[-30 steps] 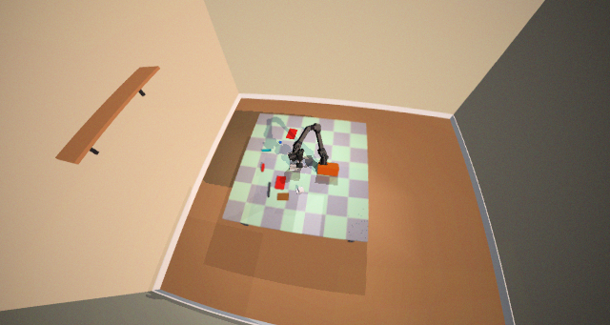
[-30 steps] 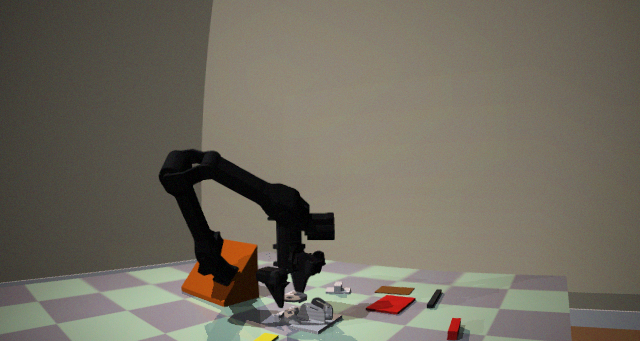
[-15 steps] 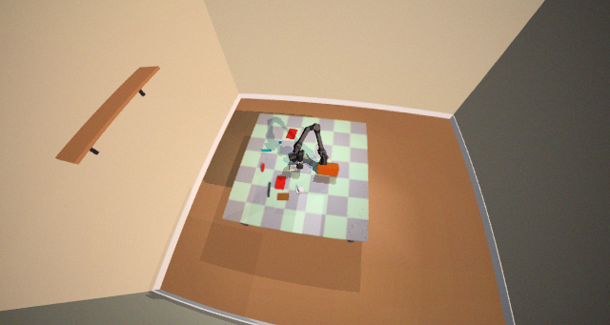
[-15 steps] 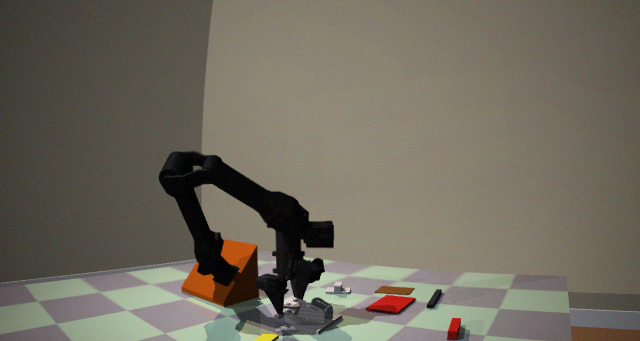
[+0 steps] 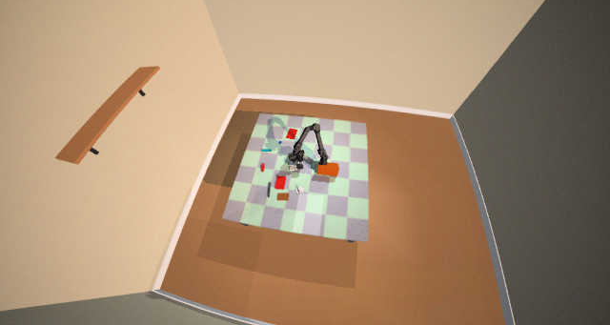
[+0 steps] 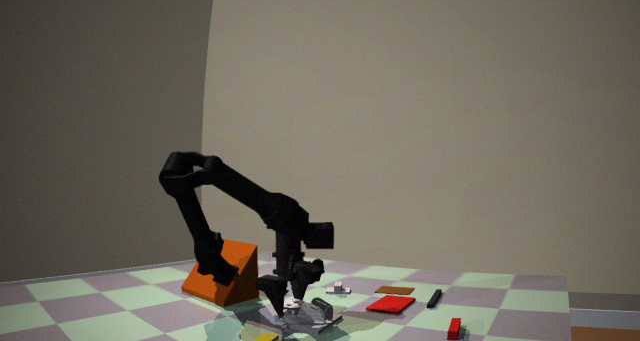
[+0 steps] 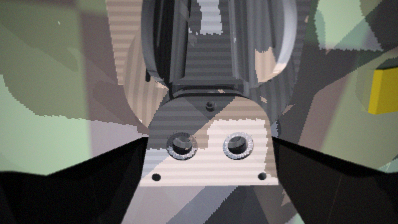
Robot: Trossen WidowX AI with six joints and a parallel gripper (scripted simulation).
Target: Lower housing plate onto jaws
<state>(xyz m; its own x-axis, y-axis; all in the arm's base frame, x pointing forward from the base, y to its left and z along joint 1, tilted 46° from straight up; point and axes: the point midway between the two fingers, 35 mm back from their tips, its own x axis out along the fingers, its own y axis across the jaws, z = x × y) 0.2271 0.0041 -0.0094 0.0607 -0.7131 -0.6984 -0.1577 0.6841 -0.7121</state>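
The pale housing plate point(image 7: 210, 167) point(image 6: 291, 305) has two ringed holes and a rounded far edge. My gripper point(image 7: 207, 143) point(image 6: 289, 307) is shut on its two sides, pointing down. The grey jaws point(image 7: 177, 55) point(image 6: 322, 308) lie side by side just beyond the plate's rounded edge in the wrist view, on a flat base point(image 6: 330, 325). The plate is low over the near end of this assembly and looks about level. The stubs are hidden under it, so I cannot tell whether it touches them.
An orange wedge point(image 5: 328, 170) point(image 6: 240, 276) stands by the arm's base. A yellow bar point(image 7: 384, 92) point(image 6: 266, 337) lies beside the assembly. A small white part point(image 6: 338, 289), a red tile point(image 6: 391, 304), a brown tile point(image 6: 395, 290), a black bar point(image 6: 434, 299) and a red block point(image 6: 454, 328) lie farther off.
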